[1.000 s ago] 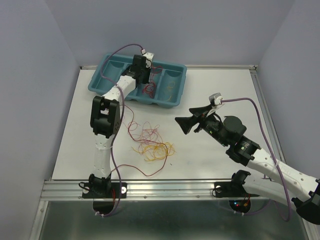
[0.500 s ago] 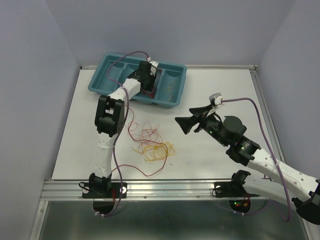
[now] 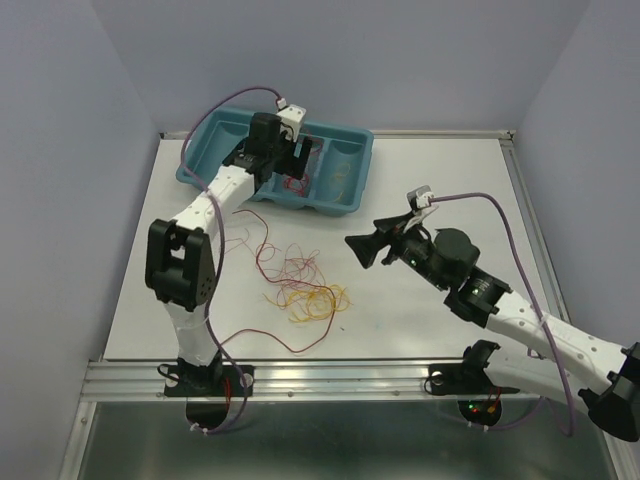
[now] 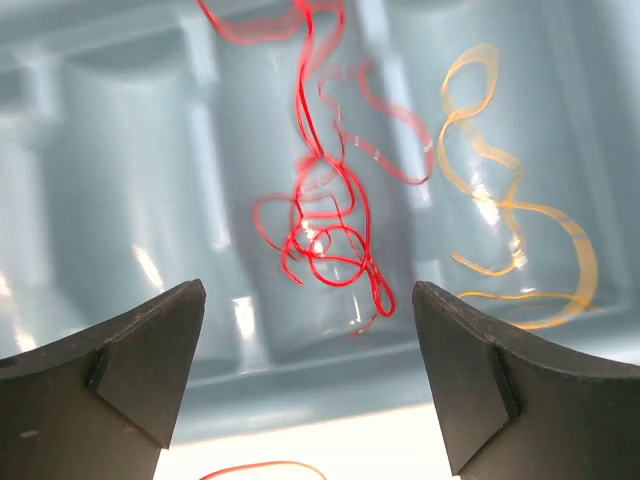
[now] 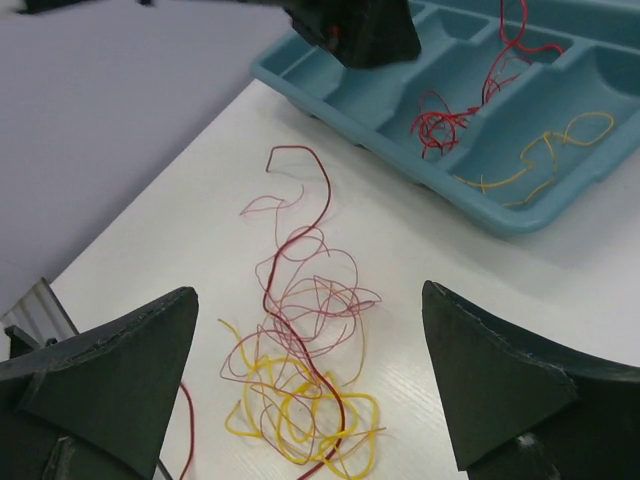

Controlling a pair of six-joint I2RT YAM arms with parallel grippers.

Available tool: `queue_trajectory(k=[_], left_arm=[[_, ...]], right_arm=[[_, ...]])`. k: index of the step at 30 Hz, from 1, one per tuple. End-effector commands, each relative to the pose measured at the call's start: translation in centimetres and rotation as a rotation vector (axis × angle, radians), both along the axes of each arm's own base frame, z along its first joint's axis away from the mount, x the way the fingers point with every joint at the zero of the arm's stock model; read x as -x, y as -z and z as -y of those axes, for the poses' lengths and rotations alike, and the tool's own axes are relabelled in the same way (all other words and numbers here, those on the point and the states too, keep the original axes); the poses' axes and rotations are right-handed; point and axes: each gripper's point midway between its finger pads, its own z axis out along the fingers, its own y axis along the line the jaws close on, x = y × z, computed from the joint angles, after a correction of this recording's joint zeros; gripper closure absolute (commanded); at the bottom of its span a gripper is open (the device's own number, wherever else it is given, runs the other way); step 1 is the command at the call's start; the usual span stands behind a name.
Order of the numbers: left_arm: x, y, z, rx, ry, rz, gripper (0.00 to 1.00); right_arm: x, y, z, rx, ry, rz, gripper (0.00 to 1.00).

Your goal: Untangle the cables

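A tangle of cables (image 3: pixel 305 285) in dark red, pink and yellow lies on the white table; the right wrist view shows it (image 5: pixel 310 380) right below my open right gripper (image 5: pixel 310 293). That right gripper (image 3: pixel 362 245) hovers just right of the tangle and holds nothing. A bright red cable (image 4: pixel 330 240) lies curled in a middle compartment of the teal tray (image 4: pixel 120 150), and an orange cable (image 4: pixel 510 230) lies in the compartment to its right. My left gripper (image 4: pixel 308 295) hangs over the tray's near wall, jaws wide apart and empty. The top view shows this left gripper (image 3: pixel 283 165) above the red cable (image 3: pixel 295 183).
The teal tray (image 3: pixel 360 150) sits at the table's back left. One long dark red strand (image 3: pixel 290 345) trails from the tangle toward the near edge. The left arm's purple cable (image 3: pixel 215 110) arcs over the tray. Walls enclose the table on three sides.
My left gripper has opened over the tray and the red cable now lies loose in its compartment. The left arm's elbow swung left. The right gripper shifted slightly left.
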Motion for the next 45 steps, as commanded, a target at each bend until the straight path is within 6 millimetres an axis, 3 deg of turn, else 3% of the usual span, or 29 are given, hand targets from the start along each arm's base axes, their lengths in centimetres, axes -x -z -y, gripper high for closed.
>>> queue_trajectory(k=[1,2,3,4,5,6,7,8,9,10,12,16,20,22,23,24,26,27,30,31,32,34,39,42,45], left_arm=[[2.8,-8.0,-0.7,0.038,0.064,0.186,0.03],[4.7,-8.0,-1.0,0.041,0.082,0.18,0.03],[5.2,-6.3,-1.1,0.03,0.093,0.144,0.03],[6.7,-7.5,-1.4,0.042,0.105,0.169,0.03],[7.6,-7.3,-1.4,0.046,0.129,0.172,0.03],[9.2,-5.1,-1.8,0.036,0.136,0.135,0.03],[10.2,-6.9,-2.2,0.055,0.138,0.2,0.03],[11.1,-6.9,-2.5,0.06,0.143,0.219,0.03],[13.1,-6.1,-3.1,0.066,0.153,0.222,0.02],[13.6,-6.7,-2.9,0.082,0.174,0.268,0.02],[15.8,-6.4,-3.5,0.091,0.193,0.303,0.01],[18.9,-6.1,-2.7,0.104,0.326,0.387,0.01],[21.1,-3.8,-1.2,0.108,0.476,0.323,0.01],[21.9,-2.3,0.0,0.12,0.563,0.266,0.01],[22.2,-1.8,0.4,0.109,0.588,0.238,0.01],[22.5,-0.5,1.4,0.101,0.618,0.19,0.01],[22.6,1.0,1.9,0.062,0.612,0.142,0.02],[22.6,1.8,2.4,0.046,0.612,0.114,0.02],[22.8,3.3,3.7,0.005,0.612,0.072,0.06],[22.8,3.6,4.0,0.0,0.615,0.063,0.07],[22.7,3.9,4.0,-0.004,0.609,0.052,0.07],[22.4,4.7,4.4,-0.011,0.614,0.024,0.12],[22.3,6.8,4.8,-0.038,0.62,-0.063,0.23],[21.8,7.8,5.0,-0.05,0.605,-0.096,0.24],[21.9,8.6,5.6,-0.045,0.635,-0.135,0.39]], right_arm=[[-0.9,0.0,-1.2,0.034,0.001,-0.034,0.03],[-1.4,2.0,-1.8,0.09,-0.005,-0.086,0.04],[-1.3,1.7,-1.8,0.096,-0.01,-0.09,0.04],[-1.9,2.6,-3.1,0.133,-0.034,-0.126,0.05],[-2.0,3.9,-3.5,0.173,-0.045,-0.164,0.06],[-2.2,4.8,-4.1,0.196,-0.06,-0.189,0.06],[-2.6,6.2,-5.0,0.232,-0.084,-0.225,0.06],[-2.9,7.0,-5.4,0.249,-0.087,-0.238,0.06],[-2.7,9.1,-6.1,0.288,-0.115,-0.294,0.06],[-2.8,9.7,-6.6,0.298,-0.128,-0.308,0.07],[-3.3,10.8,-7.0,0.307,-0.121,-0.341,0.08],[-4.6,13.3,-8.6,0.284,-0.107,-0.377,0.11],[-5.4,14.2,-8.4,0.275,-0.052,-0.39,0.14],[-6.0,12.9,-7.5,0.242,0.008,-0.37,0.16],[-6.5,13.0,-6.3,0.236,0.082,-0.361,0.16],[-6.6,11.3,-5.5,0.202,0.116,-0.326,0.16],[-6.8,10.8,-3.5,0.181,0.205,-0.299,0.16],[-6.6,9.0,-2.5,0.136,0.231,-0.268,0.16],[-6.4,7.7,0.1,0.083,0.33,-0.229,0.17],[-6.3,6.0,1.4,0.041,0.371,-0.196,0.17],[-6.0,6.3,2.0,0.037,0.383,-0.193,0.17],[-5.6,4.9,3.0,-0.003,0.403,-0.165,0.17],[-5.1,3.8,3.7,-0.034,0.406,-0.145,0.17],[-5.0,3.6,3.8,-0.041,0.404,-0.141,0.17],[-4.9,3.5,3.7,-0.042,0.395,-0.139,0.17]])
